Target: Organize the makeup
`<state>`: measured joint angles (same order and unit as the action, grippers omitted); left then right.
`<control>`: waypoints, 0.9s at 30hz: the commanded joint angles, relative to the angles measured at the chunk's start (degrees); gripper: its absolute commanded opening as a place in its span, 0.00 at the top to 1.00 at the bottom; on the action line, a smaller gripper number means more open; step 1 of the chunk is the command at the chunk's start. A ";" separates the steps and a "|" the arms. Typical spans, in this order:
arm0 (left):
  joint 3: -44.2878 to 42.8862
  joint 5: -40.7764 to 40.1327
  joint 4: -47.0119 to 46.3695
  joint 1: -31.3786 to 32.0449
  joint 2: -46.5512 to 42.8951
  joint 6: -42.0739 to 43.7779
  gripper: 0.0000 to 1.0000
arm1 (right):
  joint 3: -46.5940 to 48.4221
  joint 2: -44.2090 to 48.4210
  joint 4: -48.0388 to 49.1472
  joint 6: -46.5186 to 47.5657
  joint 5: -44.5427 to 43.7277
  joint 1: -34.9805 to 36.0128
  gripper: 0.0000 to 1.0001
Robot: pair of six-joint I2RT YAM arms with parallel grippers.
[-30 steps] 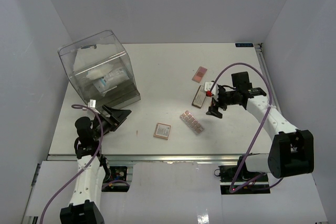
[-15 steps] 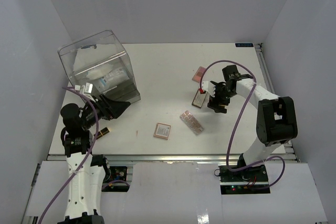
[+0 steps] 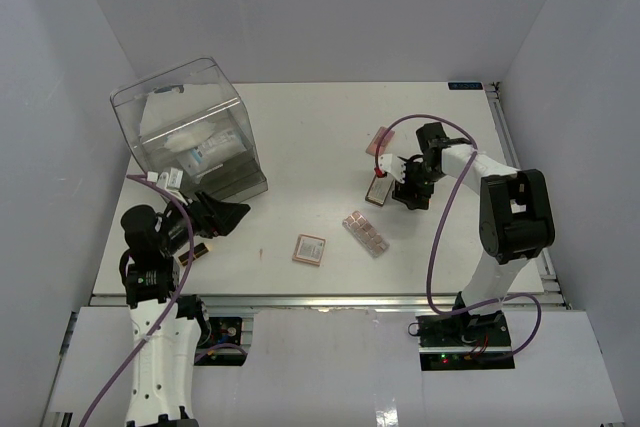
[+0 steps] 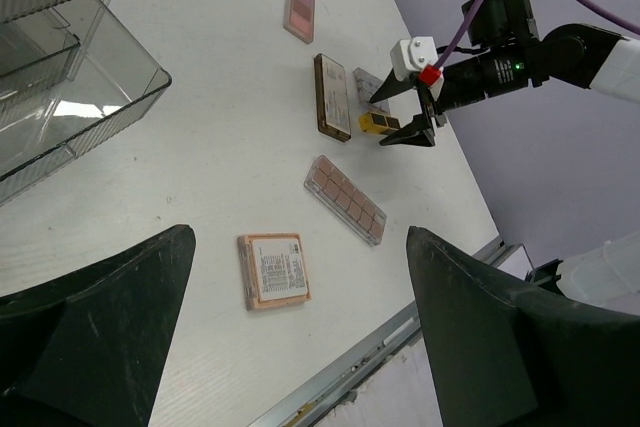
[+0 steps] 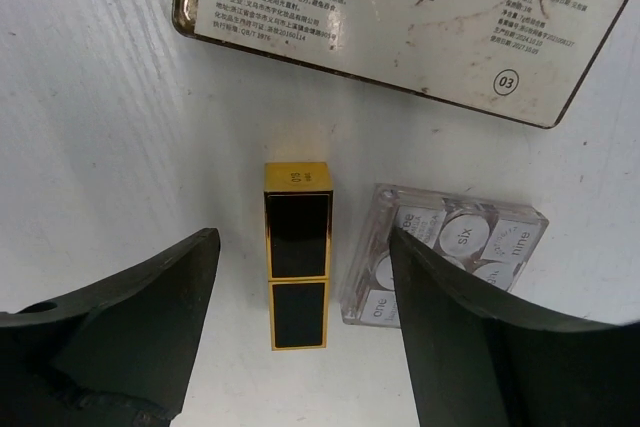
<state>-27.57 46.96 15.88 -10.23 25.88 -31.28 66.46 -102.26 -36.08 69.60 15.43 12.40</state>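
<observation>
Makeup lipstick [image 5: 298, 254] | right pincer [image 5: 302, 235] released astride it | we risk pinching clear case [image 5: 470, 232] at 3 o'clock | left pincer [image 4: 300, 237] released

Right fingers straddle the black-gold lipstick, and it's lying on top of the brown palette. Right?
Not quite. The right fingers do straddle the black-gold lipstick, but it lies on the bare table, clear of the brown palette and beside a small clear case. The right wrist view shows it.
</observation>
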 commanded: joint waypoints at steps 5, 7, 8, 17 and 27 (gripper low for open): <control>0.15 -0.64 -0.63 0.47 -1.36 0.92 0.02 | -1.98 2.40 1.19 -1.96 0.78 0.43 0.51; 0.17 -0.57 -0.65 0.47 -1.47 0.87 0.02 | -2.47 3.05 1.26 -2.17 0.97 0.46 0.57; 0.22 -0.62 -0.61 0.47 -1.51 0.87 0.02 | -2.71 3.34 1.21 -2.36 1.12 0.56 0.61; -0.03 -0.41 -0.41 0.47 -1.24 1.05 0.02 | -3.52 10.45 0.33 -4.41 3.46 3.88 0.75; -0.46 -1.03 0.18 0.47 -0.86 1.48 0.02 | -0.43 15.70 -0.79 -5.24 4.54 17.43 0.76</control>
<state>-27.57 46.68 15.90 -9.93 24.93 -30.83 62.50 -88.43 -35.90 64.93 18.67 21.56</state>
